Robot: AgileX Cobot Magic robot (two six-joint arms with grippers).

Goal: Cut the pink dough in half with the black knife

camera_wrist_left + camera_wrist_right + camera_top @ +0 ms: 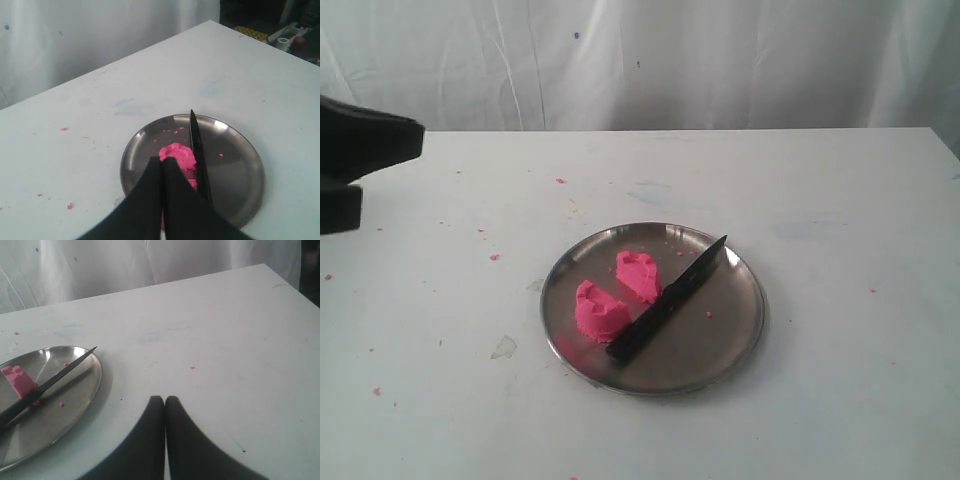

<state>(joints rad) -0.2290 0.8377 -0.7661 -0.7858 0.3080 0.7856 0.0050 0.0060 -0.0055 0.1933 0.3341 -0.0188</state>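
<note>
Pink dough point(599, 312) already lies in two pieces, so to my eye the cutting itself is finished.

Working across from the left, the left gripper point(162, 160) hangs well clear of the work at the table's edge. Its fingers are pressed together and it holds nothing.

In the middle sits the steel plate point(745, 330). Both notched halves stand on its left part, close together but apart.

Just to their right the black knife point(670, 300) lies flat and let go. It is slanted across the plate, with its handle toward the near rim and its tip at the far rim. I can't tell whether the blade touches the farther half.

Further right, over the bare table point(840, 200), the right gripper point(161, 399) is closed too, and empty.

I'd say nothing is left but for the arms to settle.
</note>
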